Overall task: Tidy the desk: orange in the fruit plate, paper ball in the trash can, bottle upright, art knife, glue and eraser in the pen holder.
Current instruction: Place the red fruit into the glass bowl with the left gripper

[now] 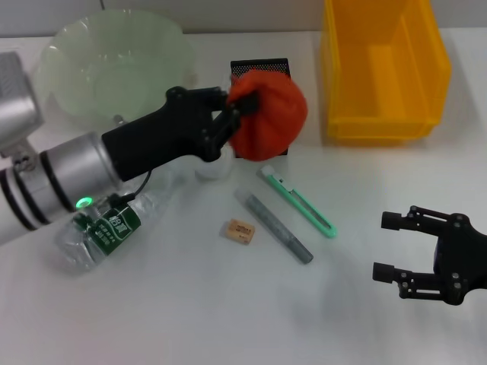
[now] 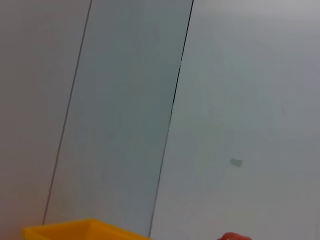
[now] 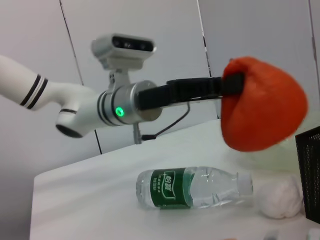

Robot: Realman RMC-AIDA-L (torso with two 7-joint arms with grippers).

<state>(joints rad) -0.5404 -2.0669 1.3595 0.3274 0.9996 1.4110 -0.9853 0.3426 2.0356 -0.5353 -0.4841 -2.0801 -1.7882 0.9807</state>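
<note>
My left gripper [image 1: 237, 112] is shut on the orange [image 1: 268, 115], held in the air in front of the black mesh pen holder [image 1: 260, 67]; the right wrist view shows the orange [image 3: 262, 111] lifted above the desk. The pale green fruit plate [image 1: 114, 57] sits at the back left. A clear bottle [image 1: 106, 228] with a green label lies on its side, also seen as bottle [image 3: 192, 188]. A white paper ball [image 3: 280, 197] lies beside it. The green art knife [image 1: 298, 202], grey glue stick [image 1: 278, 226] and tan eraser [image 1: 238, 229] lie mid-desk. My right gripper [image 1: 389, 247] hangs open at the front right.
A yellow bin [image 1: 383, 70] stands at the back right; its rim [image 2: 75, 231] shows in the left wrist view. The white desk surface stretches between the glue stick and my right gripper.
</note>
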